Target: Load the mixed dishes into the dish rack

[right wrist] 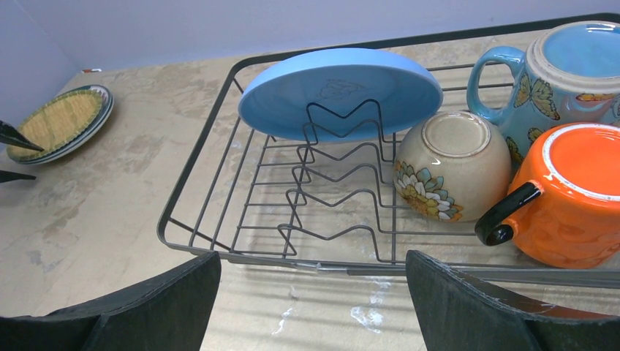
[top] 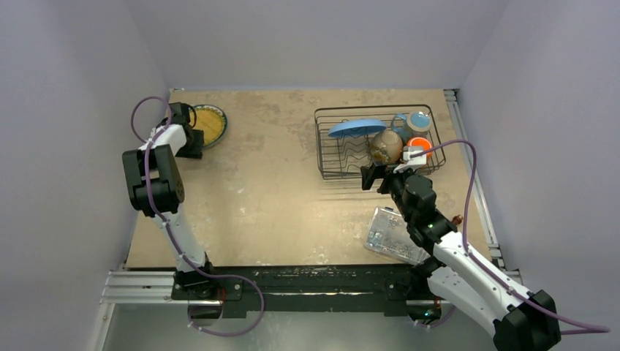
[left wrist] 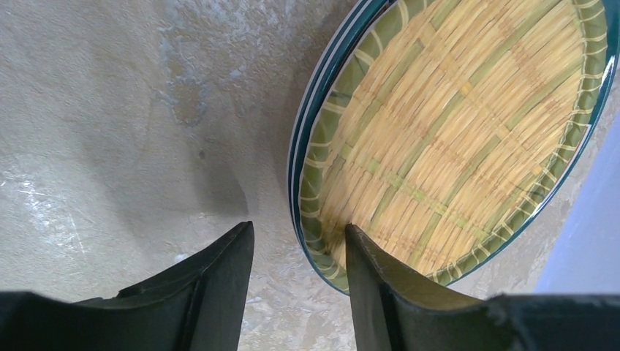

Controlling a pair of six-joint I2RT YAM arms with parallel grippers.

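First, nearest the arm bases, we see the clear box (top: 391, 235) lying on the table (top: 278, 205) beside the right arm, short of the rack. Just past it the right gripper (right wrist: 313, 257) hangs over the table at the near edge of the rack (right wrist: 241, 197), its jaws spread wide with nothing between them.

The rack sits on the right half of the table. Inside it, on the right, we come first to the orange cup (right wrist: 577, 197), its black handle pointing toward the near left. Just beside it is the bowl (right wrist: 450, 164), turned upside down with its foot ring up and flowers on its side. Behind the cup we see the mug (right wrist: 563, 73), light blue with butterflies, in the far right corner. Left of these run the wavy dividers, and at their far end the blue plate (right wrist: 340, 91) leans tilted in the wire.

Farthest off, near the far left corner and well apart from the rack, the yellow plate (left wrist: 453, 139) lies flat, woven pattern up. The left gripper (left wrist: 299, 228) is down at its left edge, jaws part-way apart and straddling the dark rim. One finger (left wrist: 387, 292) is over the plate's face. The other (left wrist: 219, 278) is over bare table, with a gap between it and the rim. We cannot tell whether the inner finger touches the plate.
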